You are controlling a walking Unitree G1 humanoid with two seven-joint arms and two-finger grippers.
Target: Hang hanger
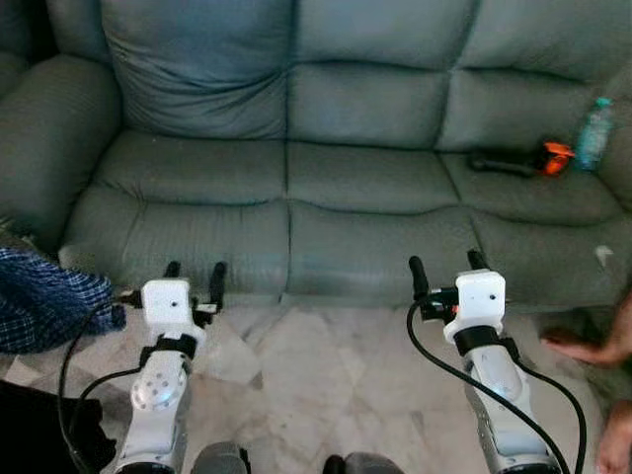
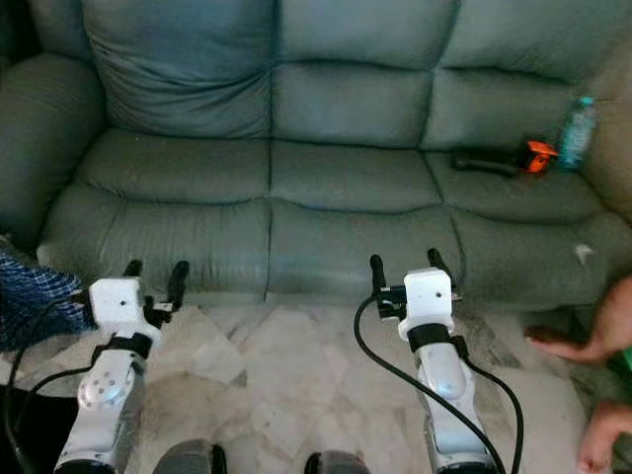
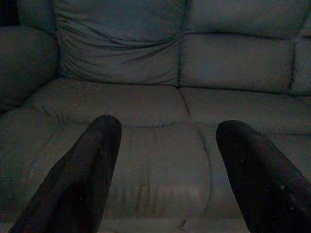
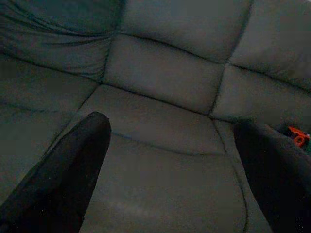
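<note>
My left gripper (image 1: 196, 270) is raised in front of the grey-green sofa (image 1: 326, 188), open with nothing between its fingers. My right gripper (image 1: 445, 262) is held at about the same height, also open and empty. Both point at the sofa's front edge without touching it. In the left wrist view the fingers (image 3: 92, 160) frame the sofa's left and middle seat cushions. In the right wrist view the fingers (image 4: 73, 160) frame the middle seat.
A black and orange object (image 1: 518, 160) lies on the right seat beside a plastic bottle (image 1: 593, 133). A blue plaid cloth (image 1: 44, 301) hangs by the left armrest. A person's bare feet show at the right edge. Marble floor (image 1: 326, 365) lies below.
</note>
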